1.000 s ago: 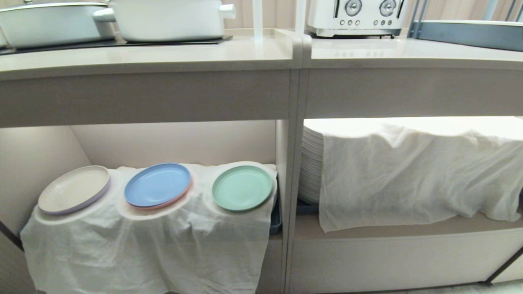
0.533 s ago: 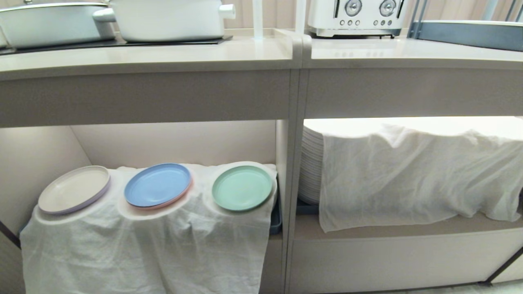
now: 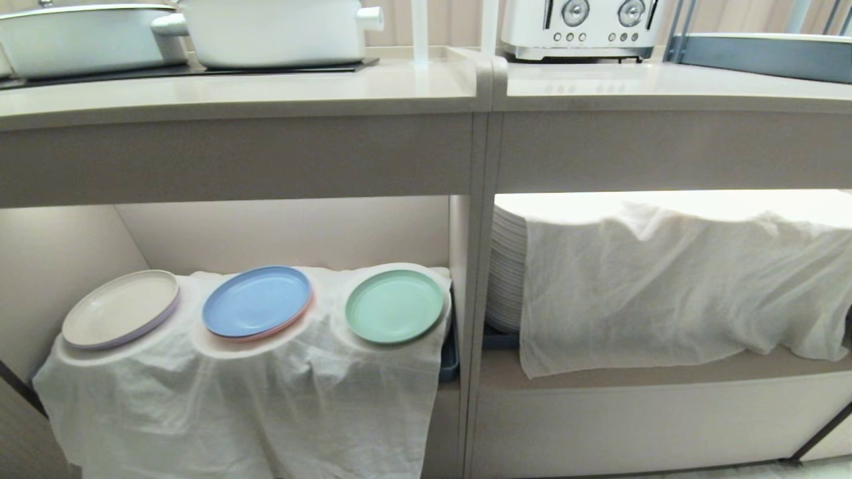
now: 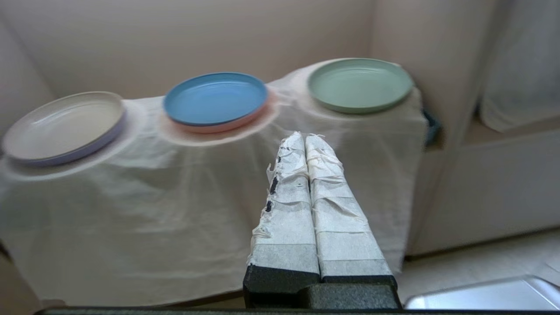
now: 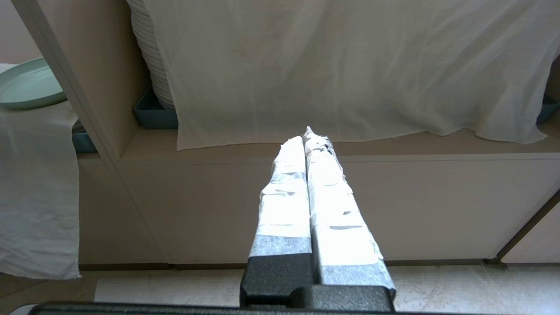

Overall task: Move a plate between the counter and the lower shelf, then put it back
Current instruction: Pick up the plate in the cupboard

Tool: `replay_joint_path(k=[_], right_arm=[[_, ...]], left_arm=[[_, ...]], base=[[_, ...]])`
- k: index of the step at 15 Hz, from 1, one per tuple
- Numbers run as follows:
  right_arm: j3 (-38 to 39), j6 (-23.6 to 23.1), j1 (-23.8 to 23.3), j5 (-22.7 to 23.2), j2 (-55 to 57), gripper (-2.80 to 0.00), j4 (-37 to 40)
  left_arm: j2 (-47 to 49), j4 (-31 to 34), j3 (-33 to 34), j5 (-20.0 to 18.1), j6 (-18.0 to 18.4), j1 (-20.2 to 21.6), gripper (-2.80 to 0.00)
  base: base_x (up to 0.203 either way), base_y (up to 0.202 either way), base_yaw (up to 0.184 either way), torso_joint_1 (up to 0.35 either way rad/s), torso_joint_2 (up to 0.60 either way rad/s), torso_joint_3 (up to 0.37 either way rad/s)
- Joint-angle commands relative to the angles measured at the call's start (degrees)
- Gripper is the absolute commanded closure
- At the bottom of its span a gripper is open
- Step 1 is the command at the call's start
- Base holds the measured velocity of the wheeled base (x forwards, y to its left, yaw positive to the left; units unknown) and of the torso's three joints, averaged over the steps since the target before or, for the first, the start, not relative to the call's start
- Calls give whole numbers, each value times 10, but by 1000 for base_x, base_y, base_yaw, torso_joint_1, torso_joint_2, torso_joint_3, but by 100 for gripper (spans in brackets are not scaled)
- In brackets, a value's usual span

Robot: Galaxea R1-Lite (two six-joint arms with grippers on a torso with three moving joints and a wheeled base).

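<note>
Pale beige, the bench [image 3: 266, 90] runs the full width of the head view, with white pots [image 3: 266, 30] on a black cooktop at the left and a white toaster [image 3: 579, 26] at the right; no writing on it can be read. Below, a post splits the space into two compartments. On the right, a white cloth [image 3: 679, 286] hangs over a stack of white plates [image 3: 506, 273]. On the left, the lower shelf [image 3: 279, 233] has a thin white drape [image 3: 233, 399] hanging over its front. Five plates sit on the drape in a row of three spots: a beige plate [image 3: 120, 308] on a lavender one, a blue plate [image 3: 257, 302] on a pink one and the plate [image 3: 394, 306], mint green, nearest the post.

Neither arm shows in the head view. The left pincer [image 4: 305, 140], its taped fingers pressed together and empty, points toward the drape below the blue and green plates, touching nothing. The right pincer [image 5: 306, 140], fingers likewise together and empty, points at the right compartment's ledge.
</note>
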Motion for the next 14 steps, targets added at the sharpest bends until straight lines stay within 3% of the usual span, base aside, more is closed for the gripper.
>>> replay_joint_path(k=[1, 7, 11, 14], right_arm=[[0, 0, 0, 0, 0, 0, 0], [0, -3, 0, 0, 0, 0, 0], [0, -3, 0, -1, 0, 0, 1], [0, -2, 0, -1, 0, 0, 1]], left_arm=[[6, 34, -31, -31, -3, 0, 0], [150, 23, -100, -94, -57, -14, 0], [257, 12, -156, -160, -73, -86, 0], [328, 11, -156, -177, -73, -145, 0]], base=[[0, 0, 0, 0, 0, 0], [0, 0, 0, 0, 0, 0], [0, 0, 0, 0, 0, 0], [0, 0, 0, 0, 0, 0]])
